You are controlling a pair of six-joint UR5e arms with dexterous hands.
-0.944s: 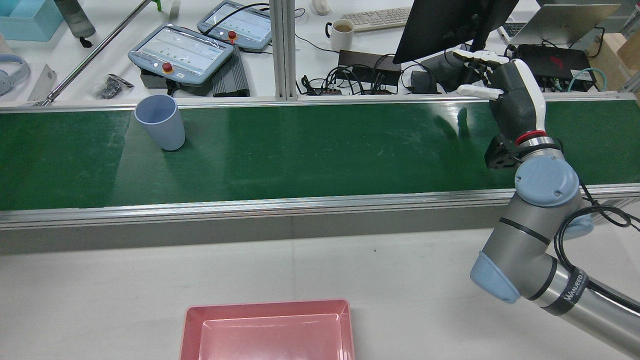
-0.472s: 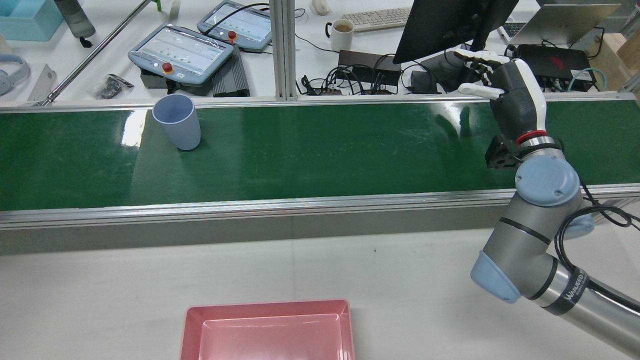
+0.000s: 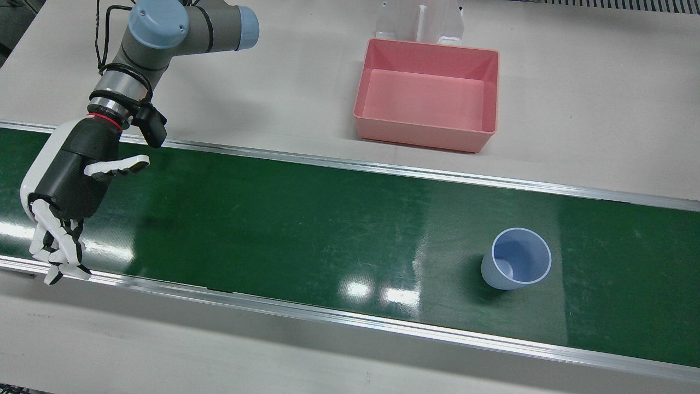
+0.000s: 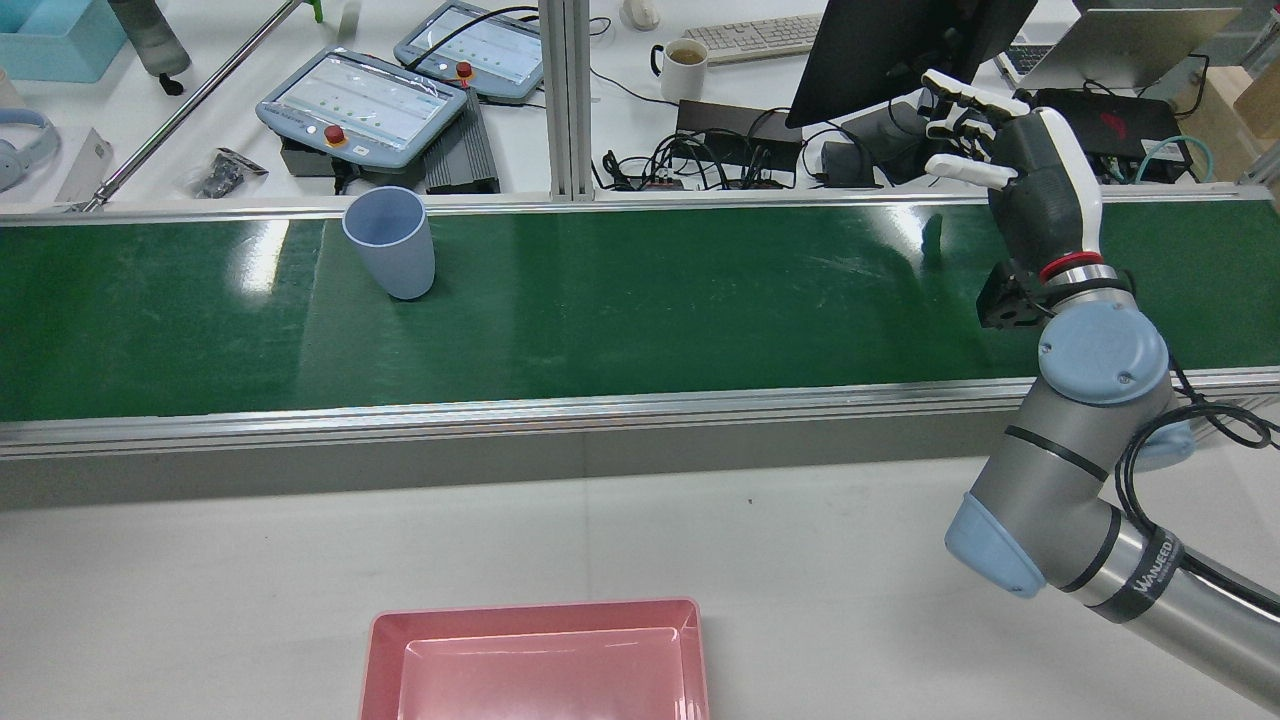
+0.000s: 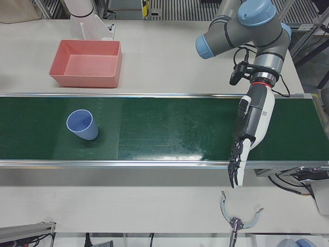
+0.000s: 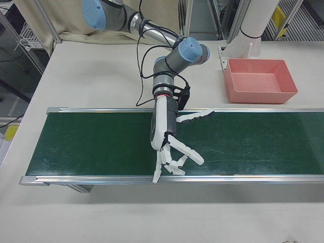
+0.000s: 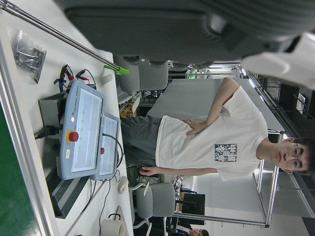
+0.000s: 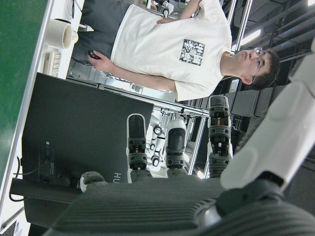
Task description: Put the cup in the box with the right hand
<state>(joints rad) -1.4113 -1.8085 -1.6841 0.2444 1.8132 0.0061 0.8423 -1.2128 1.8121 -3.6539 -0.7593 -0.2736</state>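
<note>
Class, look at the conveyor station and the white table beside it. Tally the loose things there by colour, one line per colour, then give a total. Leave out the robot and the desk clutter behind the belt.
Blue: 1, the cup standing upright on the green belt
Pink: 1, the box on the white table, with nothing in it
Total: 2

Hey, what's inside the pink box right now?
Nothing visible: the box shows only its bare pink floor in the front view. The cup stands on the green belt, far from it.
</note>
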